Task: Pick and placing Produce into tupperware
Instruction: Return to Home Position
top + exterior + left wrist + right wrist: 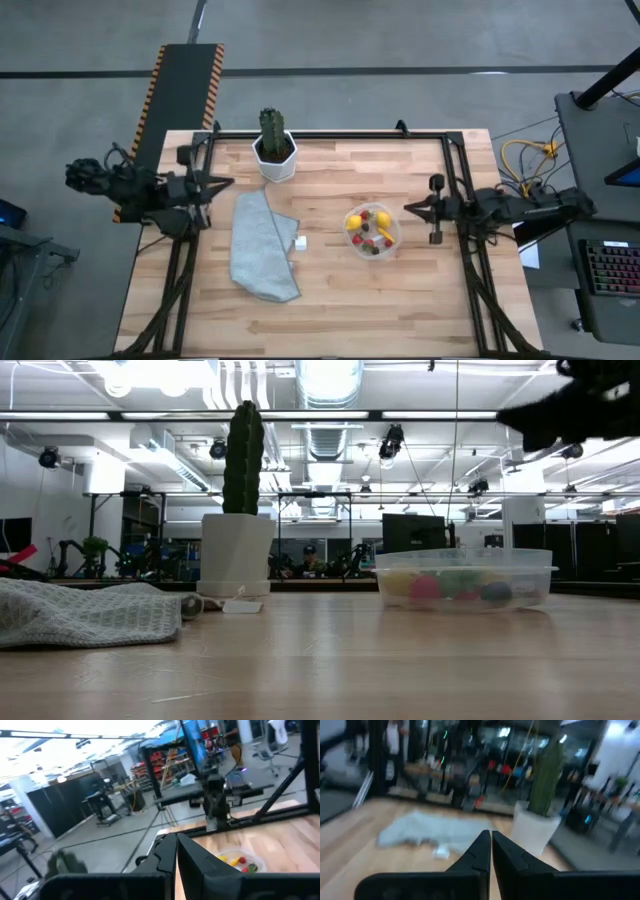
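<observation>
Both grippers are pinched narrow and empty: the left gripper [225, 184] near the table's left edge, the right gripper [407, 207] just beside the tupperware [392, 243], which holds the produce [382, 221]. Homing the right arm probably needs no height first, already clear of the rim.

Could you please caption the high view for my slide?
Produce lies in the tupperware; left tool and right tool hover shut, both empty.

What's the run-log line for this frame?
produce: in tupperware | left hand: shut, empty, over table's left side | right hand: shut, empty, beside tupperware, not touching
</observation>
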Controlling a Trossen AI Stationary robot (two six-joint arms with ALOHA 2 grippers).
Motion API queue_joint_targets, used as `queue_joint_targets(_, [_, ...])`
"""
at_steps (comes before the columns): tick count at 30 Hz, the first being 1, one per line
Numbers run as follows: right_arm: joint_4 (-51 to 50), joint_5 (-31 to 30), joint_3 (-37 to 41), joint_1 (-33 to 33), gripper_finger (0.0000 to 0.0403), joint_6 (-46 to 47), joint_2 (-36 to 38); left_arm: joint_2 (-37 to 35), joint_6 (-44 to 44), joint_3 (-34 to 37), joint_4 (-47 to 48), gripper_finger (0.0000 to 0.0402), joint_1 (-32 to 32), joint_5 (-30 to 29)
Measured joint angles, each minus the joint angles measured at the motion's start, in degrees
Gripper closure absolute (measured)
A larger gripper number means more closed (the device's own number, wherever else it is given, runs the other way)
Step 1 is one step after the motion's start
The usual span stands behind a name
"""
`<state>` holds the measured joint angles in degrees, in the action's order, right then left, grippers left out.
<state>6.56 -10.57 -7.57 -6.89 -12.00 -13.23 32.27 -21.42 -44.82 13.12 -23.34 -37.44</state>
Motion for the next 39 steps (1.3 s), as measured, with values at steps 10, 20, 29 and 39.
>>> queue_joint_targets(10, [5.7,17.7,2.1,19.0,0.0395,2.7,3.2,-12.8,3.1,13.1,-0.7,0.0402,-0.4,-1.9])
queue_joint_targets(20, [2.8,22.9,6.9,23.2,0.0394,9.6,5.2,-16.0,3.3,15.1,-0.1,0.0402,-0.4,-2.2])
queue_joint_targets(29, [1.4,9.6,7.0,15.1,0.0394,6.2,8.3,-16.4,11.4,16.0,6.0,0.0401,-0.4,-1.6])
queue_joint_targets(39, [4.3,9.0,6.9,14.4,0.0394,4.9,7.8,-20.7,14.8,31.7,-15.7,0.0401,-0.3,19.9])
